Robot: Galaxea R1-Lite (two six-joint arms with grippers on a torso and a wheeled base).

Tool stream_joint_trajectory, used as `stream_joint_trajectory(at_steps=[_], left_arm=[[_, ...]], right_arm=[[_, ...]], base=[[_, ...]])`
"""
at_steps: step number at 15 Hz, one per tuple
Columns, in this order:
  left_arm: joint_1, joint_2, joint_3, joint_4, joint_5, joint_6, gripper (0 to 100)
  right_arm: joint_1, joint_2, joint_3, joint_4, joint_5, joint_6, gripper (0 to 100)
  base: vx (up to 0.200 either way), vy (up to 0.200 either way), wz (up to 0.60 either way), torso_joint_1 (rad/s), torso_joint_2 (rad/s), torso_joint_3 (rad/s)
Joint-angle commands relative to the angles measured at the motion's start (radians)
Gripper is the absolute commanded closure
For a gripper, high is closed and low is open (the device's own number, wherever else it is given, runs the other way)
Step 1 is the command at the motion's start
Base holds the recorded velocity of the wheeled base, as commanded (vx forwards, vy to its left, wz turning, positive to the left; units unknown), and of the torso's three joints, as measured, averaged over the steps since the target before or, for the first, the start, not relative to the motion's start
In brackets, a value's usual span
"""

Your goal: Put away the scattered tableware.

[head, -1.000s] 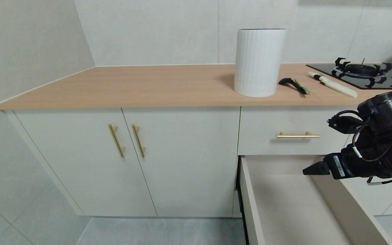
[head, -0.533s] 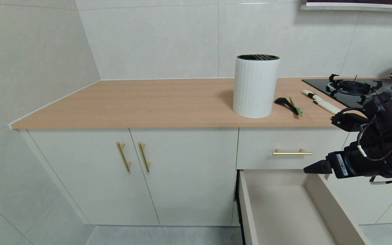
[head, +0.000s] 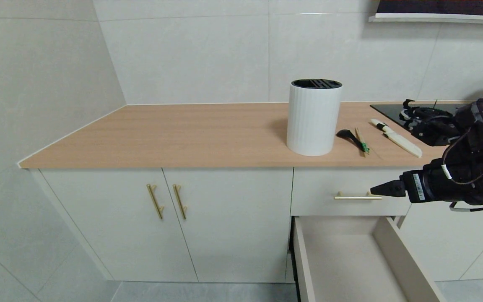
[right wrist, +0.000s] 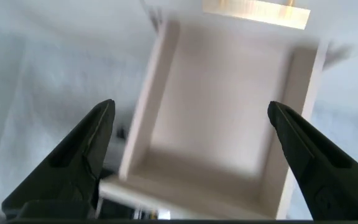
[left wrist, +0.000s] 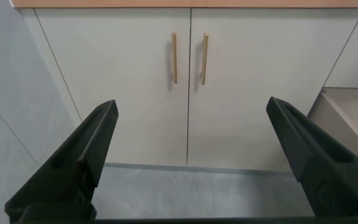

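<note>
While the lower drawer (head: 342,260) stands pulled out, none of the tableware has been gathered, so I judge the task to be at its opening step: storage ready, first pick not yet begun. A black ladle (head: 347,135), a pair of chopsticks (head: 362,142) with green ends and a pale-bladed knife (head: 397,138) lie on the wooden worktop (head: 183,130), near its front edge toward the right end. They sit between the white ribbed utensil holder (head: 314,118) and the black gas hob (head: 386,110). Ladle and chopsticks lie just beside each other, the knife a little apart. The right gripper (right wrist: 190,106) hangs above the open drawer, in front of the shut upper drawer's brass handle (head: 357,196), its fingers spread wide and holding nothing. The left gripper (left wrist: 191,102) is likewise wide open and empty, facing the double cabinet doors (left wrist: 188,81). Next, an arm would probably need to rise over the worktop's front edge and close on one piece; thin handles lying flat call for a low, careful pinch. No brand or writing is legible; a small white sticker (head: 417,186) on the right arm bears print too small to read.
</note>
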Motion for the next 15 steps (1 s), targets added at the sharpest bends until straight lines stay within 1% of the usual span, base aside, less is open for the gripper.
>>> stream_joint_trajectory(at_steps=[1, 3, 5, 6, 7, 8, 10, 11, 12, 15], left_arm=[[0.0, 0.0, 0.0, 0.0, 0.002, -0.001, 0], [0.0, 0.0, 0.0, -0.002, 0.0, 0.001, 0], [0.0, 0.0, 0.0, -0.002, 0.0, 0.001, 0], [0.0, 0.0, 0.0, -0.002, 0.0, 0.001, 0], [0.0, 0.0, 0.0, 0.0, 0.0, -0.001, 0], [0.0, 0.0, 0.0, 0.0, 0.002, 0.001, 0], [0.0, 0.0, 0.0, -0.002, 0.0, 0.001, 0], [0.0, 0.0, 0.0, 0.0, 0.0, -0.001, 0], [0.0, 0.0, 0.0, 0.0, 0.0, -0.001, 0], [0.0, 0.0, 0.0, 0.0, 0.0, 0.001, 0]], right_arm=[[0.001, 0.038, -0.128, 0.0, -0.011, 0.009, 0], [0.001, 0.117, -0.306, 0.121, -0.037, 0.089, 0], [0.001, 0.242, -0.573, 0.297, -0.079, 0.19, 0], [0.001, 0.265, -0.623, 0.331, -0.091, 0.207, 0], [0.001, 0.334, -0.769, 0.429, -0.139, 0.263, 0], [0.001, 0.406, -0.887, 0.515, -0.175, 0.331, 0], [-0.001, 0.481, -0.937, 0.52, -0.254, 0.366, 0], [-0.002, 0.512, -0.937, 0.497, -0.297, 0.365, 0], [-0.004, 0.553, -0.937, 0.437, -0.33, 0.362, 0], [-0.005, 0.611, -0.937, 0.36, -0.352, 0.359, 0]], base=[[0.0, 0.0, 0.0, 0.0, 0.0, 0.0], [0.0, 0.0, 0.0, 0.0, 0.0, 0.0], [0.0, 0.0, 0.0, 0.0, 0.0, 0.0], [0.0, 0.0, 0.0, 0.0, 0.0, 0.0], [0.0, 0.0, 0.0, 0.0, 0.0, 0.0], [0.0, 0.0, 0.0, 0.0, 0.0, 0.0], [0.0, 0.0, 0.0, 0.0, 0.0, 0.0], [0.0, 0.0, 0.0, 0.0, 0.0, 0.0], [0.0, 0.0, 0.0, 0.0, 0.0, 0.0], [0.0, 0.0, 0.0, 0.0, 0.0, 0.0]])
